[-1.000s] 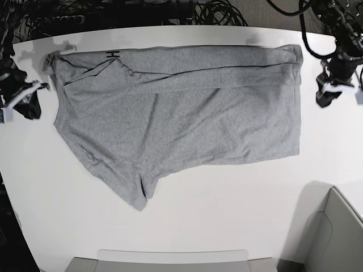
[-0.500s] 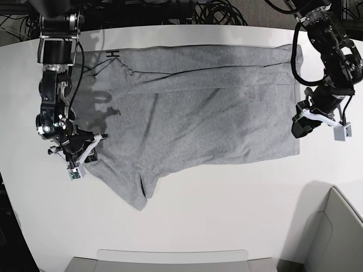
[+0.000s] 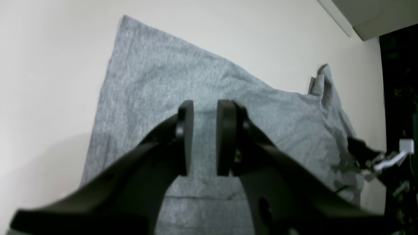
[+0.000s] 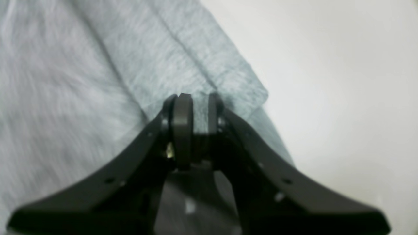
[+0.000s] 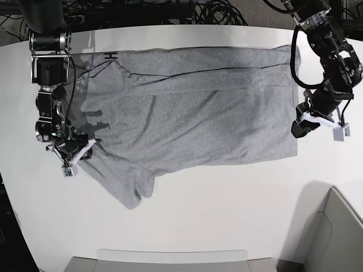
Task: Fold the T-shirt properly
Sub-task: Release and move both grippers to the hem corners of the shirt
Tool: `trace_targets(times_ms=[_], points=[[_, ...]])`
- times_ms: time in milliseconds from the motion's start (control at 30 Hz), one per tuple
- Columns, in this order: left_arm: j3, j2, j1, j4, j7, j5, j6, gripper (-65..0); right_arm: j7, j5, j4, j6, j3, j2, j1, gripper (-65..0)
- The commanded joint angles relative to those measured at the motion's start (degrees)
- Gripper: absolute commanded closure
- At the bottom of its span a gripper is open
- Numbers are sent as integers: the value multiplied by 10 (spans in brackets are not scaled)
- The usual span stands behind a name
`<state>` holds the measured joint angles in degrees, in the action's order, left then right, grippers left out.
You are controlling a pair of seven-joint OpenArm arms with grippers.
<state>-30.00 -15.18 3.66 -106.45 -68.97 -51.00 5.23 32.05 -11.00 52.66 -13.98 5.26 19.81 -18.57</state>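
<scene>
The heather-grey T-shirt [image 5: 193, 113] lies spread on the white table [image 5: 227, 198], plain side up, with its far long edge folded over. A small black mark [image 5: 112, 55] shows at the neck. My right gripper [image 5: 76, 154] is at the shirt's left edge above the lower sleeve. In the right wrist view this gripper [image 4: 200, 120] is narrowly open on a folded edge of the cloth [image 4: 81, 81]. My left gripper [image 5: 299, 127] is at the hem's right edge. In the left wrist view it [image 3: 205, 140] stands over the cloth [image 3: 202, 81], jaws narrowly apart and holding nothing.
A grey bin [image 5: 334, 238] stands at the front right corner. A flat grey tray [image 5: 170, 260] lies along the front edge. Black cables [image 5: 215, 11] lie behind the table's far edge.
Both arms came in from the table's sides to the shirt's edges. In the last half second the right gripper came down on the left edge, and the lower sleeve shifted slightly left.
</scene>
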Motion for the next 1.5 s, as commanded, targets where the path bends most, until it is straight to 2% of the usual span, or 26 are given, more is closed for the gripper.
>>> trace_targets(times_ms=[0,133,267,400,500,567,633,700,767,833,933,1133,1333,1467], points=[[-3,-8,-6,-1,10,-8,0,-130,73,22,30,7,1,9,44,-100],[-2,-9,-6,14,11,-8,0,-130,105,22,174,7,1,14,154,-100],[2,-8,-7,14,11,-9,0,-130,105,22,273,8,30,3,197,-100],[2,-8,-7,14,11,-10,0,-130,105,22,318,7,86,-27,150,-101],[1,-8,-7,14,11,-10,0,-130,105,22,331,7,93,-29,99,-107],[-2,-8,-4,14,11,-10,0,-130,108,22,326,7,93,-25,62,-145],[-2,-8,-3,14,11,-10,0,-130,107,20,284,7,92,-24,27,-194],[-2,-8,-2,14,11,-10,0,-130,105,-9,205,7,92,-16,-19,-224],[-2,-8,-2,14,11,-11,0,-130,90,-64,111,6,91,0,-56,-220],[-2,-7,-2,14,11,-11,0,-130,41,-125,15,6,91,13,-83,-213],[-2,-7,-3,14,11,-11,0,-130,-7,-166,-67,6,75,21,-103,-207],[-2,1,-4,14,11,-11,0,-130,-19,-166,-98,6,2,21,-113,-207],[1,17,-5,14,11,-11,0,-130,-73,-166,-181,7,-12,5,-128,-207],[-3,27,-6,14,11,-11,0,-130,-86,-166,-206,9,-8,0,-127,-207]])
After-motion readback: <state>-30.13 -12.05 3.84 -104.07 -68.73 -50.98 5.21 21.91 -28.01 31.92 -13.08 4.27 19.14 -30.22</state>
